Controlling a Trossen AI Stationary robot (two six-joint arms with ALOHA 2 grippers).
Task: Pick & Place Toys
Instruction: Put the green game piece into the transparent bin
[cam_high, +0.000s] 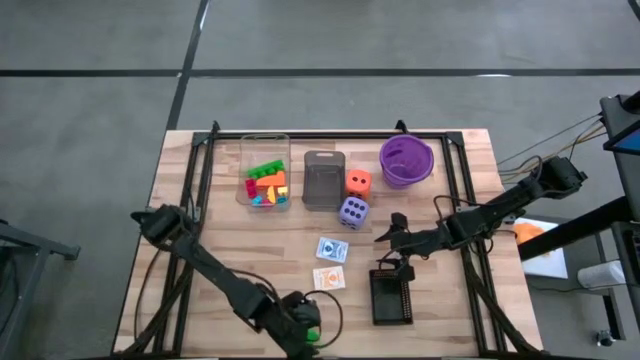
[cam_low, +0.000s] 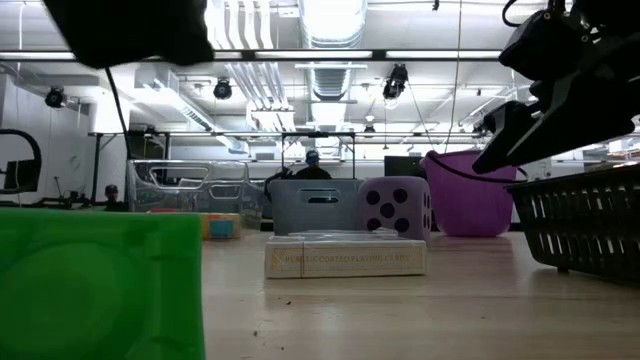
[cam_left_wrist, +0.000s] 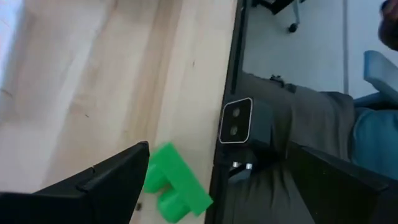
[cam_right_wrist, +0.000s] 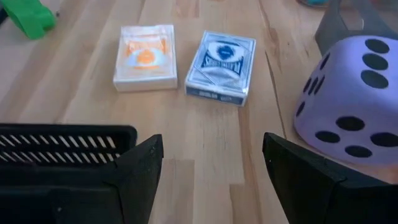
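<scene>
Left end effector (cam_high: 305, 335): jaws standing wide, gripping nothing, hanging over the green brick (cam_left_wrist: 175, 190) lying at the worktop (cam_high: 210, 250) near edge, apparently awaiting pickup. Right end effector (cam_high: 393, 235): hovering part-open, empty, above the black bin (cam_high: 391, 298), near the purple die (cam_right_wrist: 348, 99).

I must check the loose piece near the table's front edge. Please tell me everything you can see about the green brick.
The green brick is a small, glossy plastic building block, bright green and stepped in shape. It lies alone on the bare wood of the table, close to the front edge, far from the clear bin holding the other bricks. The left claw is over it with its fingers open on either side; nothing grips it. No finger touches it.
</scene>
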